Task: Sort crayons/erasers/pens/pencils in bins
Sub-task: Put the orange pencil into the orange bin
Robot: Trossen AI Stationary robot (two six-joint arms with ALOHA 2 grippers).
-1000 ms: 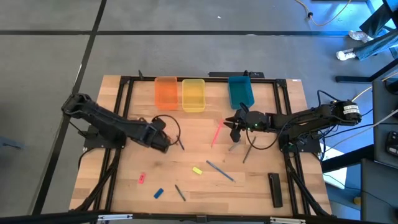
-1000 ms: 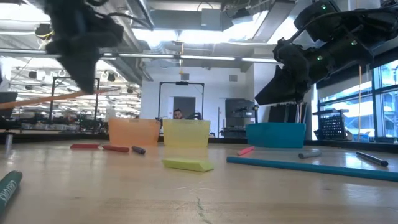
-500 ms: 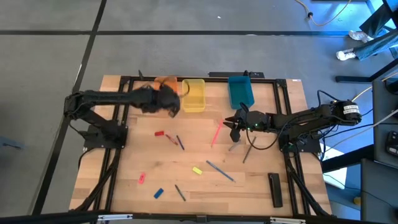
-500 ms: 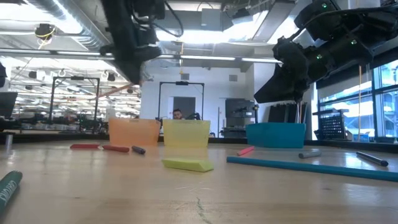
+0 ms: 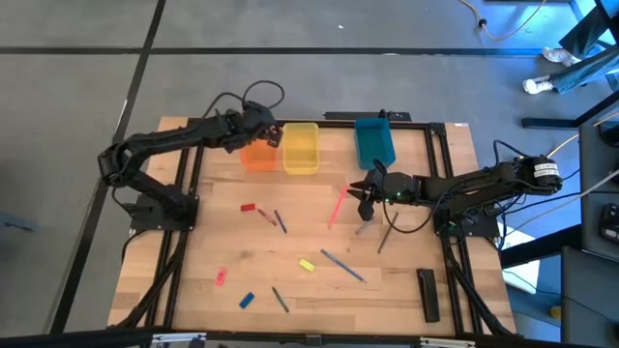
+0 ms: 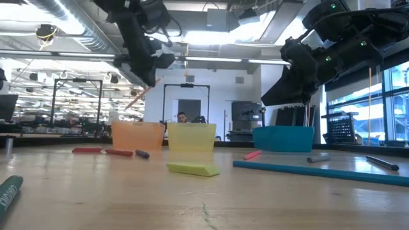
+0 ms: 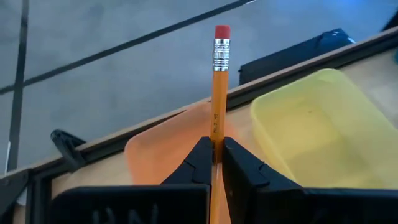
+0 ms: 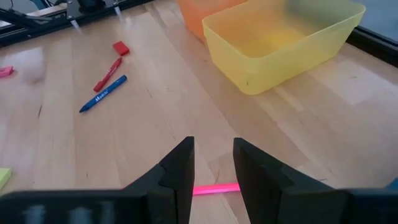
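Left gripper [image 7: 212,155] has carried its clamped pencil [image 7: 217,93] above the orange bin [image 7: 161,152].

Left arm: extended toward the table's far edge, raised above the surface.
Left gripper [image 7: 212,163]: fingers closed tight on a pencil.
Right arm: reached inward over the table's middle.
Right gripper [image 8: 212,175]: fingers parted, nothing held.

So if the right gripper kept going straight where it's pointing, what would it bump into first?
Probably the pink stick lying crosswise just beyond the right gripper; its open jaws point down at it. Depth is hard to judge.
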